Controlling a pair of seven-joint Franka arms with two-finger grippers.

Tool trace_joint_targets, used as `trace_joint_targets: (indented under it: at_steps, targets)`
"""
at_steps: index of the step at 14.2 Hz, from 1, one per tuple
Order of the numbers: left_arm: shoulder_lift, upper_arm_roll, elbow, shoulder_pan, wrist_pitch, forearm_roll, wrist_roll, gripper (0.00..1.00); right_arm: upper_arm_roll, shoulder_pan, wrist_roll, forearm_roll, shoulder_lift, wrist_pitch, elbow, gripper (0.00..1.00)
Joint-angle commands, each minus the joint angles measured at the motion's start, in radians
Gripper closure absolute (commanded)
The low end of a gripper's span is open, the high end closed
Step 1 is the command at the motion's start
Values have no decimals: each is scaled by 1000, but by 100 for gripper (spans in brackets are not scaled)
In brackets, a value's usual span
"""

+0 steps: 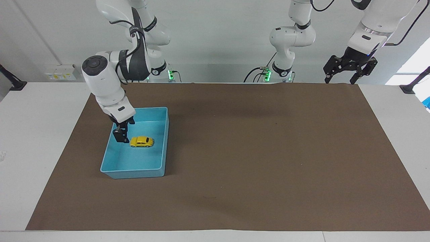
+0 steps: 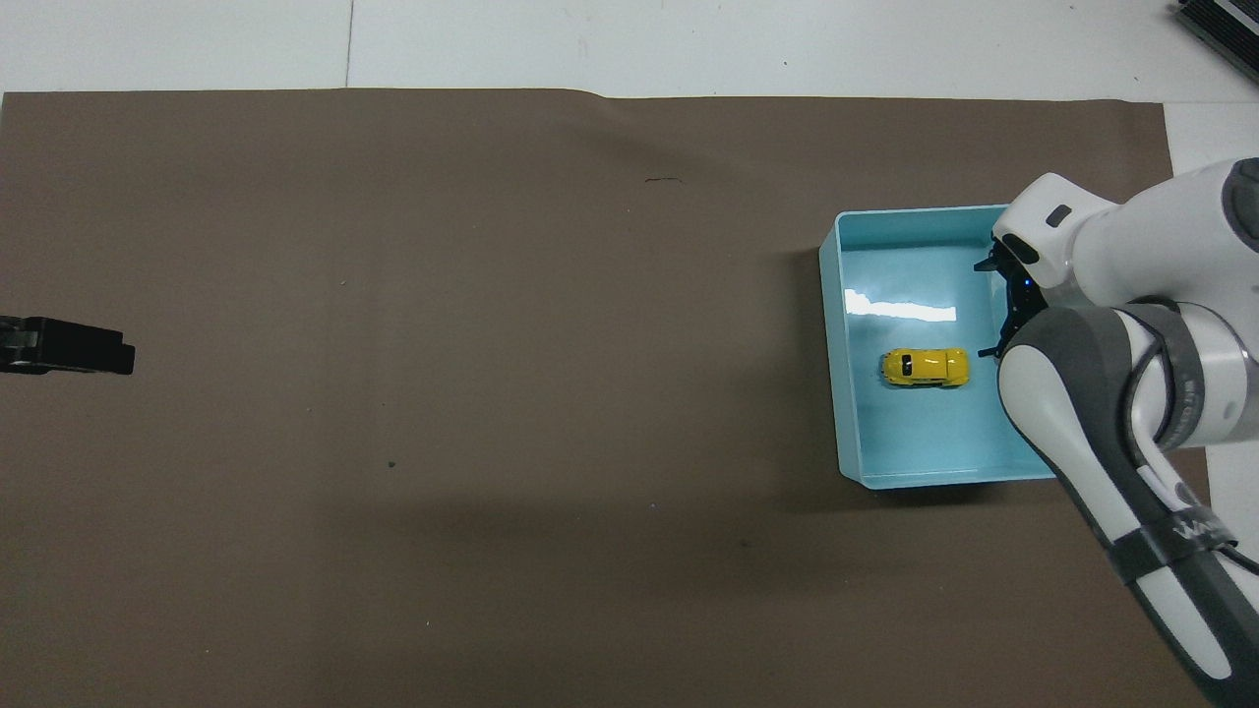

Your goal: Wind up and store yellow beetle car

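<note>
The yellow beetle car lies on its wheels on the floor of the blue bin, free of any grip; it also shows in the overhead view. My right gripper hangs open and empty over the bin, just beside the car's end toward the right arm's end of the table, well above the floor and not touching the car. In the overhead view the right arm covers part of that gripper. My left gripper is open and waits raised above the left arm's end of the mat.
The bin stands on a brown mat that covers most of the white table, toward the right arm's end. The left gripper's tip shows at the overhead view's edge.
</note>
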Motion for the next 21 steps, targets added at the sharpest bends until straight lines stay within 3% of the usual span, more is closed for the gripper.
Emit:
trace_joint_targets:
  at_steps: [1,9,13,17,21]
  targets:
    - [-3,-8,7,17,-17,-12,7,0,15,-10,-7,25,-21,-68,44,0]
    - [-3,-8,5,17,-17,-12,7,0,17,-5,2,45,-53,-83,65,0]
    - [-3,-8,7,17,-17,-12,7,0,8,-8,18,45,-119,-145,65,0]
    - [-2,-8,7,17,-17,-12,7,0,-124,96,19,48,-154,-186,71,0]
    - [-3,-8,7,17,-17,-12,7,0,-150,101,65,48,-183,-200,74,0]
